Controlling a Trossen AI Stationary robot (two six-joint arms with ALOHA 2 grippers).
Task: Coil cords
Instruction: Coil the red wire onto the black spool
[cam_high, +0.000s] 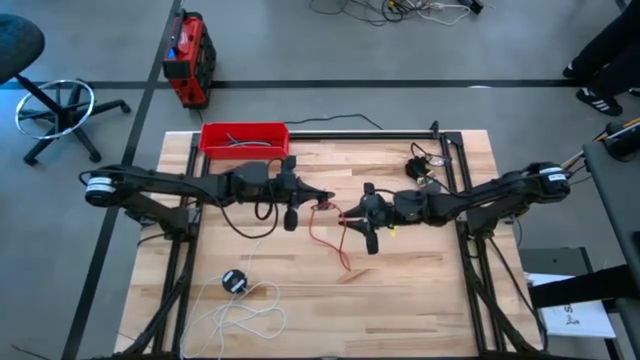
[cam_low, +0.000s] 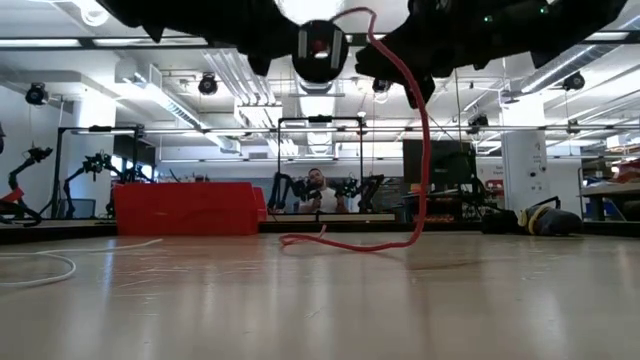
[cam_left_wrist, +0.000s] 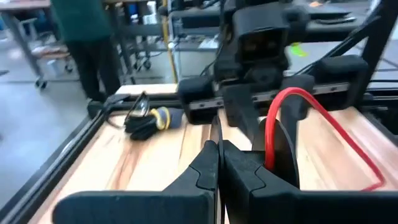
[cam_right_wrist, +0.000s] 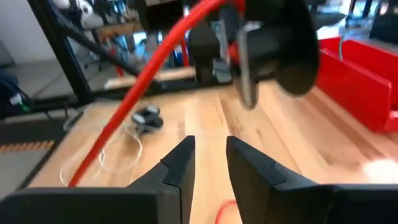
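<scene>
Left gripper (cam_high: 325, 199) closed, pinching red cord (cam_high: 322, 232) mid-surface; right gripper (cam_high: 350, 222) narrowly open at 3 o'clock. Advice: regrasp slack, loop evenly.

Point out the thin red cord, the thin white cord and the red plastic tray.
Thin red cord (cam_high: 322, 240): high view, slack stretch lying on the table.
Thin white cord (cam_high: 262, 320): high view, loose loops near the table's front edge.
Red plastic tray (cam_high: 215, 132): high view, its rear rim.

Tray (cam_high: 243, 139) at table's (cam_high: 420, 290) far edge, one cord (cam_high: 243, 310) near front-left corner
</scene>
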